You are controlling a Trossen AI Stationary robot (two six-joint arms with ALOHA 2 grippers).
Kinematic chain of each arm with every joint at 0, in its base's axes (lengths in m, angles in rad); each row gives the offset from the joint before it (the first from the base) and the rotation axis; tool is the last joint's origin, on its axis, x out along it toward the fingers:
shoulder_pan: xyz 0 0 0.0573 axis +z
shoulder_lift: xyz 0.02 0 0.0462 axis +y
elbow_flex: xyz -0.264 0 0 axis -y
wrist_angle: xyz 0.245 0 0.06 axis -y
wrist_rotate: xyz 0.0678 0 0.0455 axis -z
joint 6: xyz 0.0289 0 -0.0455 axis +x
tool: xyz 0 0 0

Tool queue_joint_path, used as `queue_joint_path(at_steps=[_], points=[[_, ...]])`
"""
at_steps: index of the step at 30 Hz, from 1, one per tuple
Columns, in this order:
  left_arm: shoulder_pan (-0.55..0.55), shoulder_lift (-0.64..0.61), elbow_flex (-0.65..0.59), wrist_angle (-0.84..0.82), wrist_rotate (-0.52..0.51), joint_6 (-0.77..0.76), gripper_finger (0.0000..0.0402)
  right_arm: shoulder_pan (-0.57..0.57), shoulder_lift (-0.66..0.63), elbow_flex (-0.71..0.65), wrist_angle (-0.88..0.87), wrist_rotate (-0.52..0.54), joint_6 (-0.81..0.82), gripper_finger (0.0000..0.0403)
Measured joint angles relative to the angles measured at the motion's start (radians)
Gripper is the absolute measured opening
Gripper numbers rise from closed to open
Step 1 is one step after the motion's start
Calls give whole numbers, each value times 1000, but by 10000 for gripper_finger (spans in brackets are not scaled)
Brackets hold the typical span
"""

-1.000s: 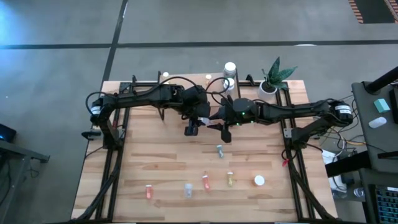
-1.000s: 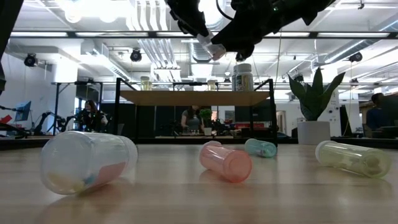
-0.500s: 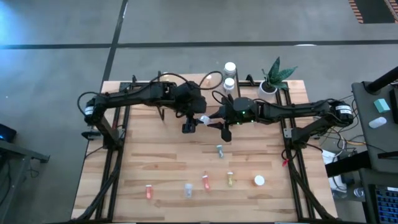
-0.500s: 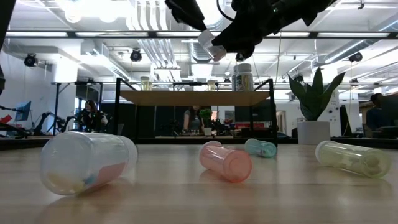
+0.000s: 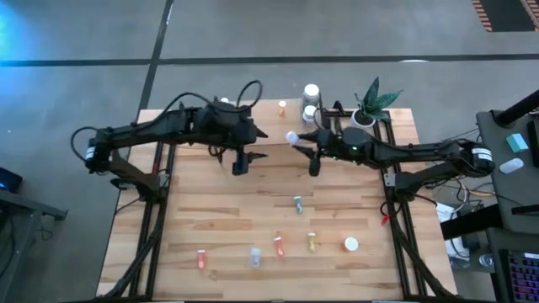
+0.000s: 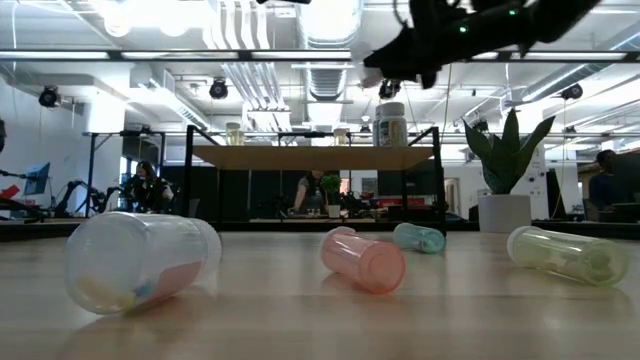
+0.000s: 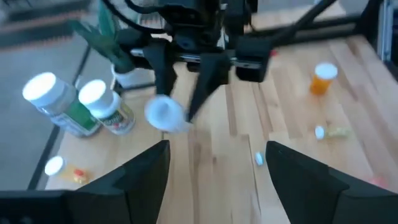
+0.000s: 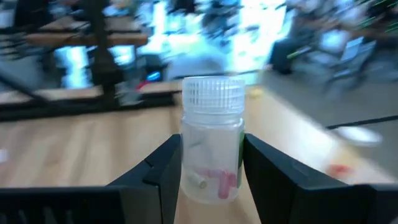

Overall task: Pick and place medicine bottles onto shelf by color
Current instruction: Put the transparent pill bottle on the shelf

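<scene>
Clamped between the right gripper's (image 8: 211,180) fingers (image 8: 155,177) is a clear white-capped vial (image 8: 212,140) with a few small pills inside; from overhead that vial (image 5: 292,136) hangs in the air over the far half of the table, just short of the shelf (image 5: 253,108). Two larger white-capped bottles (image 5: 311,99) stand at the shelf's right end, a small orange bottle (image 5: 281,108) stands nearer its middle, and a potted plant (image 5: 368,108) sits beside them. The left gripper (image 5: 240,162), jaws spread wide and holding nothing, hovers to the left of the vial. Near the front edge of the wooden table (image 5: 194,219), more small bottles lie on their sides: a bluish one (image 5: 297,204), two pink (image 5: 201,259), a clear one (image 5: 253,256), a yellow one (image 5: 312,242) and a white cap-up one (image 5: 351,244).
</scene>
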Motion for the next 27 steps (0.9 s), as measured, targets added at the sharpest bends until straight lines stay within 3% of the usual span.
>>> queue_joint_path(at_steps=[7,15,21,27], points=[[-2,-209,-378,459,3,-53,249,0,-92,-196,269,154,-15,146],[-9,-369,-703,884,8,-107,249,0,-47,-299,446,181,-6,146],[-13,-424,-835,1071,10,-133,249,0,35,-300,534,187,-29,146],[-13,-442,-870,1087,9,-136,249,0,135,-302,645,195,-31,146]])
